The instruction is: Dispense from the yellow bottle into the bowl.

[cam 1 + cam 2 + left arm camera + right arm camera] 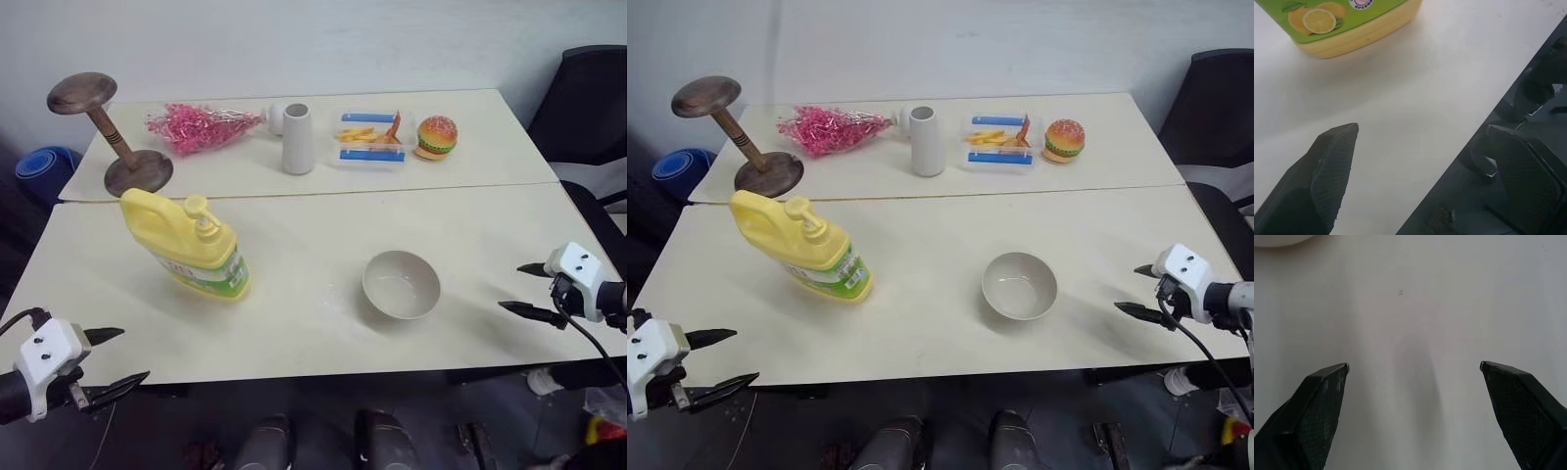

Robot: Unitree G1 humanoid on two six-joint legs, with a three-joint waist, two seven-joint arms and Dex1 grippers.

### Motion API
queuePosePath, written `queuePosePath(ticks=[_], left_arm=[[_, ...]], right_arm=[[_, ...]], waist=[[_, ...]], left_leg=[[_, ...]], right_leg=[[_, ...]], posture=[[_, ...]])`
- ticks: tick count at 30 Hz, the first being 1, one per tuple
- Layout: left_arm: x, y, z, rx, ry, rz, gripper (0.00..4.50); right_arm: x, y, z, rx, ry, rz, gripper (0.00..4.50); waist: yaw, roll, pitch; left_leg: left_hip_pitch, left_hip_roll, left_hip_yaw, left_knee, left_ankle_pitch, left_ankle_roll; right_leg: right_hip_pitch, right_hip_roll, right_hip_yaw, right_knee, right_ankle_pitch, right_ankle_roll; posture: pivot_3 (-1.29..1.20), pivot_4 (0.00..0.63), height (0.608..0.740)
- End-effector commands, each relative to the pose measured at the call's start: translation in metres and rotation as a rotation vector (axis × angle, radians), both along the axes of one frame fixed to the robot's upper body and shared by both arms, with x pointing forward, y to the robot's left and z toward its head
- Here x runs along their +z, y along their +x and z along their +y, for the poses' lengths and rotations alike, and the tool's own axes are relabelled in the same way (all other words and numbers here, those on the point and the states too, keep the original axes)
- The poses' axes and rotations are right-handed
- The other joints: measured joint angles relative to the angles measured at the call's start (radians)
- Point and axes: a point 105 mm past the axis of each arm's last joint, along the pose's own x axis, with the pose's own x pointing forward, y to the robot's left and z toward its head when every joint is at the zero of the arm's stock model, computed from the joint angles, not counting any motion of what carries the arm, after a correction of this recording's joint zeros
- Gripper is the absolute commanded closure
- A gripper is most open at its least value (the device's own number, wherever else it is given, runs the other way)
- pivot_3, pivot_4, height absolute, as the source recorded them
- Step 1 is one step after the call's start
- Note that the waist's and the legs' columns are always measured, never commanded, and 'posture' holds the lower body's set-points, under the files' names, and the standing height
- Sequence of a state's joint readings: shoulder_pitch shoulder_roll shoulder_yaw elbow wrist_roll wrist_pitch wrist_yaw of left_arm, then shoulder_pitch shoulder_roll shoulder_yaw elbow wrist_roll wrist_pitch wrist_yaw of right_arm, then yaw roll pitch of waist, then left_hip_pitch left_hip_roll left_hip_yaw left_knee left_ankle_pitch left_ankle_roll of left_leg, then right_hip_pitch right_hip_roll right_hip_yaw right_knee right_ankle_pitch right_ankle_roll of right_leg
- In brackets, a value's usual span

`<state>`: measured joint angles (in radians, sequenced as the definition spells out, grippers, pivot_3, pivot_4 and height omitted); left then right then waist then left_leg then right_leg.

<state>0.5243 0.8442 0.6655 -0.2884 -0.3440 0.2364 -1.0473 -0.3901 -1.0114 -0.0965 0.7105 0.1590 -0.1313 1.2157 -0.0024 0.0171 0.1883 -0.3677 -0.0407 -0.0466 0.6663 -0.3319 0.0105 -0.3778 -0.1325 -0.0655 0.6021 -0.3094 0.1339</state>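
Note:
The yellow bottle [188,245], a big jug with a pump top and a green-white label, stands upright on the left half of the near table; its base also fills a corner of the left wrist view [1347,24]. The beige-grey bowl [401,284] sits to the right of it, empty. My left gripper [122,357] hangs open at the table's near left corner, short of the bottle, one finger over the tabletop and one past its edge. My right gripper [521,288] is open over the table's right edge, to the right of the bowl, whose rim [1278,240] peeks into the right wrist view.
On the far table [490,157] stand a grey-white vase [298,139], a wooden stand [108,137], a pink bundle [196,127], a tray of toy food [370,139] and a toy burger [436,137]. A black chair [588,108] is at the right.

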Motion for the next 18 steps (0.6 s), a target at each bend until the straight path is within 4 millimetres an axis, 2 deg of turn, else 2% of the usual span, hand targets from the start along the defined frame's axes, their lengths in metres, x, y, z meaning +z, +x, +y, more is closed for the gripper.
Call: queuePosePath(ticks=[1, 4, 8, 14, 18], left_arm=[[0.001, 0.0, 0.003, 0.011, 0.0, -0.01, 0.02], [0.003, 0.004, 0.0, 0.022, -0.039, -0.027, 0.02], [0.01, 0.007, -0.013, -0.005, -0.109, -0.02, 0.02], [0.038, -0.015, -0.069, -0.31, -0.198, 0.097, 0.02], [0.067, -0.009, -0.098, -0.428, -0.2, 0.064, 0.02]], right_arm=[[0.01, 0.003, 0.002, 0.006, 0.013, -0.033, 0.0], [0.012, 0.0, 0.01, 0.03, 0.075, -0.001, 0.0], [0.021, 0.002, 0.023, 0.061, 0.067, -0.05, 0.0], [0.046, -0.015, 0.078, 0.232, 0.124, -0.059, 0.0], [0.056, -0.038, 0.12, 0.35, 0.16, -0.047, 0.0]], waist=[[0.0, 0.0, 0.0], [0.001, 0.0, 0.0], [0.001, 0.0, 0.0], [0.002, 0.0, 0.0], [0.013, 0.0, 0.0]], left_leg=[[0.0, 0.0, 0.0, 0.0, 0.0, 0.0], [0.0, 0.0, 0.0, 0.0, 0.0, 0.0], [0.0, 0.0, 0.0, 0.0, 0.0, 0.0], [-0.001, 0.002, -0.002, 0.0, -0.001, -0.001], [-0.001, 0.002, -0.002, 0.001, -0.001, -0.002]], right_leg=[[0.0, 0.0, 0.0, 0.0, 0.0, 0.0], [0.0, 0.0, 0.0, 0.0, 0.0, 0.0], [0.0, -0.001, 0.001, 0.0, 0.0, 0.0], [-0.001, -0.002, 0.008, 0.002, 0.0, 0.0], [-0.001, -0.001, 0.009, 0.0, 0.0, 0.0]], posture=[[0.0, 0.15, 0.74], [0.0, 0.15, 0.74], [0.0, 0.15, 0.74], [0.0, 0.15, 0.74], [0.0, 0.15, 0.74]])
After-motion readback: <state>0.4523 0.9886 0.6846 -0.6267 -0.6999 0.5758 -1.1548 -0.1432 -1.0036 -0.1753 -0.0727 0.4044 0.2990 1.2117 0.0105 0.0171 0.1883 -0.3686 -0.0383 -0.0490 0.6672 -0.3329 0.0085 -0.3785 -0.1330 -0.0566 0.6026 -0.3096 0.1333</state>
